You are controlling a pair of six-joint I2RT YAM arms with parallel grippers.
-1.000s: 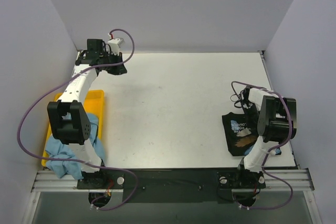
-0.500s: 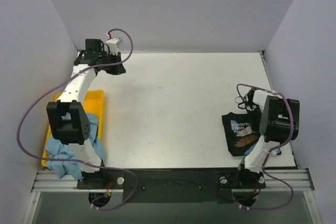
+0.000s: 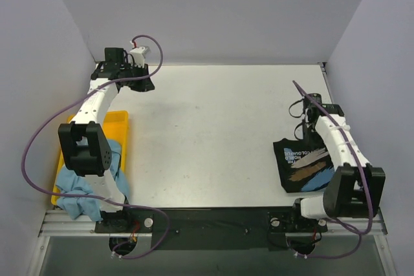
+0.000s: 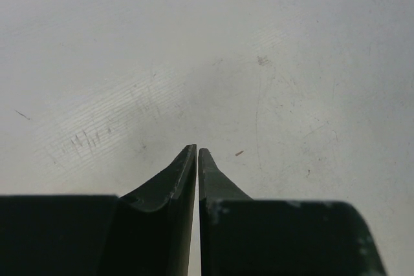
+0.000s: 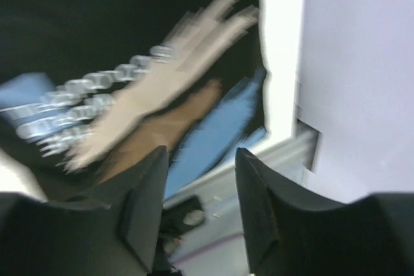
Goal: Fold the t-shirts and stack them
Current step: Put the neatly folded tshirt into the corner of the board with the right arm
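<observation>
The black t-shirt point(image 3: 304, 163) lies folded near the table's front right, its printed side up; it fills the right wrist view point(image 5: 97, 17), blurred. My right gripper point(image 3: 303, 121) hovers over the shirt's far edge, open and empty point(image 5: 202, 153). The light blue t-shirt point(image 3: 81, 189) lies crumpled in the yellow tray point(image 3: 119, 121) at the near left, partly hidden by the left arm. My left gripper point(image 3: 139, 81) is at the far left corner, shut and empty over bare table point(image 4: 196, 152).
Grey walls close in the table on the left, back and right. The metal rail point(image 3: 213, 218) with the arm bases runs along the near edge. Purple cables point(image 3: 39, 140) loop off both arms.
The right arm has stretched out, its elbow dropping toward the near right corner, so more of the black shirt's print shows. The left arm has stayed put.
</observation>
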